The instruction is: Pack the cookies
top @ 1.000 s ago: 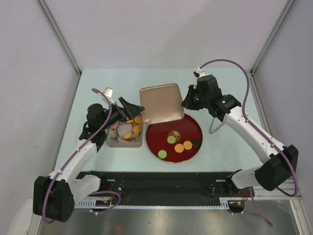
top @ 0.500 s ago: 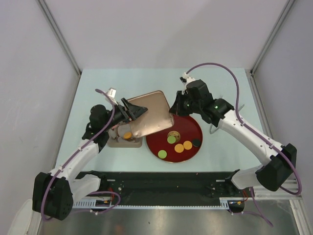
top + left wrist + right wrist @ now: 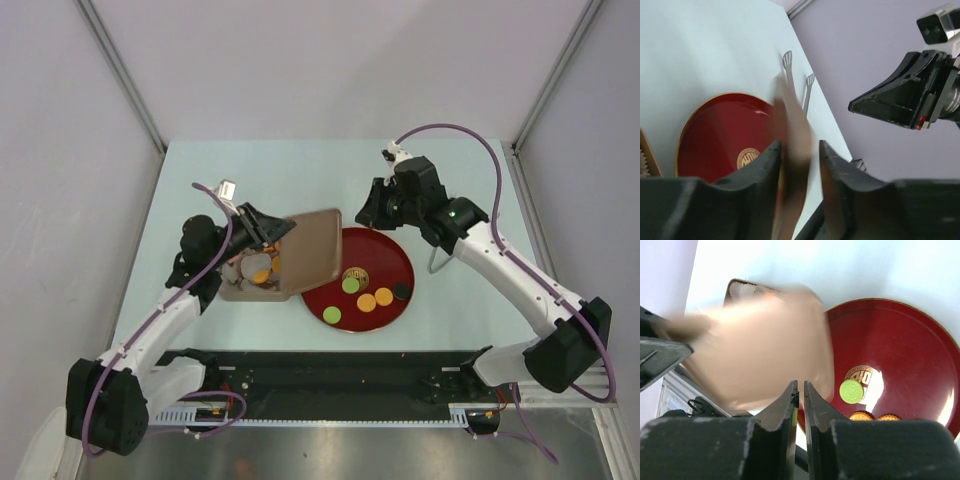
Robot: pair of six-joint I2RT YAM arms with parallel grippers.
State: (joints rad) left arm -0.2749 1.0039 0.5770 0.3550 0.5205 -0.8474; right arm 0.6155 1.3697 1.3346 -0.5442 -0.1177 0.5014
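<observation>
Several cookies lie on the dark-red plate (image 3: pixel 392 252): a green cookie (image 3: pixel 350 285), two orange ones (image 3: pixel 383 296), a black one (image 3: pixel 400 292) and another green one (image 3: pixel 331 315). More orange cookies (image 3: pixel 260 275) sit in the tan box (image 3: pixel 250 294). The tan lid (image 3: pixel 310 250) leans tilted over the box's right side. My left gripper (image 3: pixel 284 228) has the lid's edge (image 3: pixel 792 150) between its fingers, and a gap still shows on one side. My right gripper (image 3: pixel 368 212) hangs apart from the lid, its jaws a slit apart with nothing between them (image 3: pixel 800 384).
Pale paper cups (image 3: pixel 240 266) fill part of the box. A pair of metal tongs lies right of the plate. The right arm's gripper (image 3: pixel 905 95) shows in the left wrist view, high above the plate (image 3: pixel 715 135). A green cookie (image 3: pixel 851 391) lies on the plate's gold emblem.
The lid went left from behind the plate and tipped down over the box. My right gripper let go of it and drew back. My left jaws narrowed around its edge.
</observation>
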